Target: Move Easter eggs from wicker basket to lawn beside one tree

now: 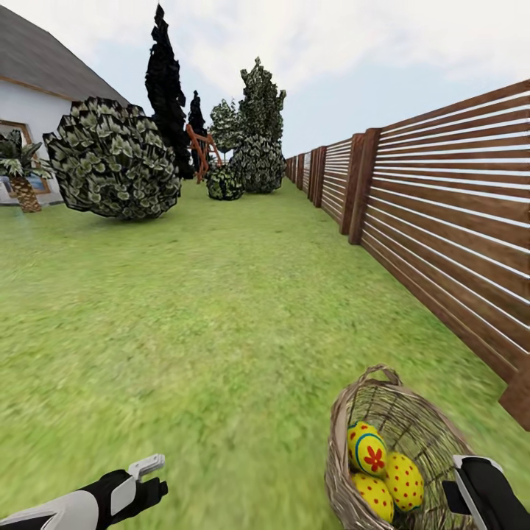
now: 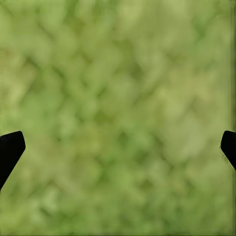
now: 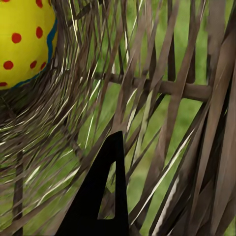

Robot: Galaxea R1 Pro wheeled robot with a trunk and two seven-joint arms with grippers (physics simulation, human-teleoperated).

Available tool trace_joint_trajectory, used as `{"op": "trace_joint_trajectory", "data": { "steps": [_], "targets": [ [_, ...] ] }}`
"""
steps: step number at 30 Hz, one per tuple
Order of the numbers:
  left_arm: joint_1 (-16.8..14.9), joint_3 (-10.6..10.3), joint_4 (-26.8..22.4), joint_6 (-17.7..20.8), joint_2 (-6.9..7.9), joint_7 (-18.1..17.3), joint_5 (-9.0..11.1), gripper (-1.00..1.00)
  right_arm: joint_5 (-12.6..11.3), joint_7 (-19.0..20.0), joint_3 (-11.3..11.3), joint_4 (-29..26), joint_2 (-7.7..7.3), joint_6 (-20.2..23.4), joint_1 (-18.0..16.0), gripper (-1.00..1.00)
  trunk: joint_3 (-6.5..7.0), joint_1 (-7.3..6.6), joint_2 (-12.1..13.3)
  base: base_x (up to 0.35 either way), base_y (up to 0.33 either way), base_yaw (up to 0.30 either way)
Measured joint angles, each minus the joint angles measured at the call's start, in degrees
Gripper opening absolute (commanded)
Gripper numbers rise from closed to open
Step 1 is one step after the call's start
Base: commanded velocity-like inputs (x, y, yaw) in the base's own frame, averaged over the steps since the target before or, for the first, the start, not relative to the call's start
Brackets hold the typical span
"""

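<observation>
A: Easter eggs [image 1: 384, 471], all three, sit in the wicker basket [image 1: 423, 412] held above the lawn [image 1: 221, 309], low at our right, near the slatted fence [image 1: 442, 213].

B: Starting from the left, we see our left gripper [image 1: 151, 478] above bare grass, its fingertips [image 2: 11, 150] spread wide with nothing between them.

A: Farther right, our right gripper [image 1: 471, 489] holds the basket's rim. From its wrist camera we see one dark finger [image 3: 101, 196] against the weave and a red-dotted egg [image 3: 22, 39] close by.

B: It is closed on the rim.
</observation>
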Motion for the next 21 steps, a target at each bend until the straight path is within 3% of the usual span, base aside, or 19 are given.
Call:
{"op": "trace_joint_trajectory", "data": {
  "steps": [11,21],
  "targets": [
    [-0.04,0.00,0.00,-0.20,0.05,-0.02,0.00,1.00,-0.43,-0.01,0.01,0.00,-0.02,-0.04,0.00,-1.00,2.44,-0.28,0.15,0.000,0.000,0.000],
    [0.02,0.02,-0.01,-0.15,0.10,-0.08,0.00,1.00,-0.27,-0.16,0.02,0.02,-0.03,-0.14,-0.03,-1.00,4.66,-0.54,0.28,0.000,0.000,0.265]
  ]
}}
